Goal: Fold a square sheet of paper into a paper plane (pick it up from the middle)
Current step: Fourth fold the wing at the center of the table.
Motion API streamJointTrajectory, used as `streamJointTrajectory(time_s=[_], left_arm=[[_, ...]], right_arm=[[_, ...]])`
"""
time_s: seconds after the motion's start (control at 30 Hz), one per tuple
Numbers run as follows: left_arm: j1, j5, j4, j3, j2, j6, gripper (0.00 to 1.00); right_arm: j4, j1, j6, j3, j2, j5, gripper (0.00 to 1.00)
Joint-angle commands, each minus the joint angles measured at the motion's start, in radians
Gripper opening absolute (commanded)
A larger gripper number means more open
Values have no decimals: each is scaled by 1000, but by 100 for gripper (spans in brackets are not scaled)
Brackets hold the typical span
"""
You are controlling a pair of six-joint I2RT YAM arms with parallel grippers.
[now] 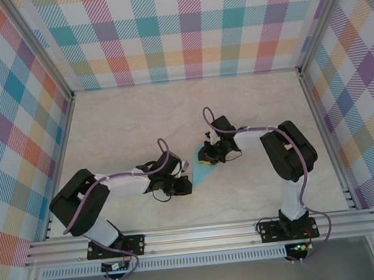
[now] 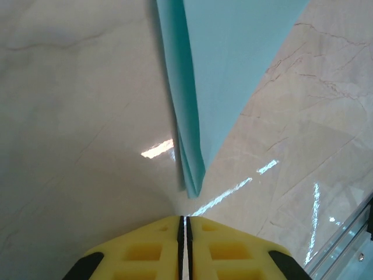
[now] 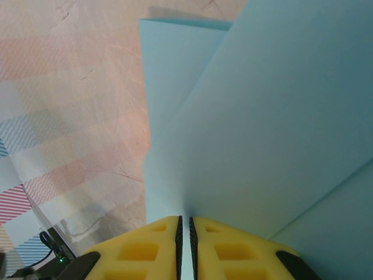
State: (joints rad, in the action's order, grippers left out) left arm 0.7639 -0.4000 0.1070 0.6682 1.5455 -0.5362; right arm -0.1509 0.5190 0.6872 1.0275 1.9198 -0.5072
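While the right gripper [image 3: 184,221] is clamped on a fold of the paper plane [image 3: 268,134], the left gripper [image 2: 184,221] is closed on nothing, tips just short of the plane's pointed end. Both arms reach inward, wrists low, plane mid-table [image 2: 70,116] between them.

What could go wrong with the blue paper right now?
1. The right gripper alone pinches the paper plane, so the thin paper might slip out or tear if tugged.
2. The left gripper is shut just short of the plane's pointed tip and is not holding it. Pushing forward could crumple that tip or open the folds.
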Motion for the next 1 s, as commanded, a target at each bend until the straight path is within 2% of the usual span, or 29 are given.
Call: streamJointTrajectory(time_s=[0.0,0.2,0.47,0.63,0.8,0.97], left_arm=[[-7,52,27,49,-59,0,13],[-7,50,8,154,12,4,15],[-6,17,-21,170,162,3,15],[-7,44,2,86,129,-2,14],[-7,-20,-8,-13,90,6,13],[-7,-30,62,-45,70,37,14]], right_arm=[[-67,2,-32,-11,62,118,15],[-68,2,-31,-15,61,122,15],[-71,1,-31,-15,64,131,16],[-80,1,-37,-11,67,136,16],[-94,1,-44,-1,68,146,17],[-98,1,-45,8,71,146,17]])
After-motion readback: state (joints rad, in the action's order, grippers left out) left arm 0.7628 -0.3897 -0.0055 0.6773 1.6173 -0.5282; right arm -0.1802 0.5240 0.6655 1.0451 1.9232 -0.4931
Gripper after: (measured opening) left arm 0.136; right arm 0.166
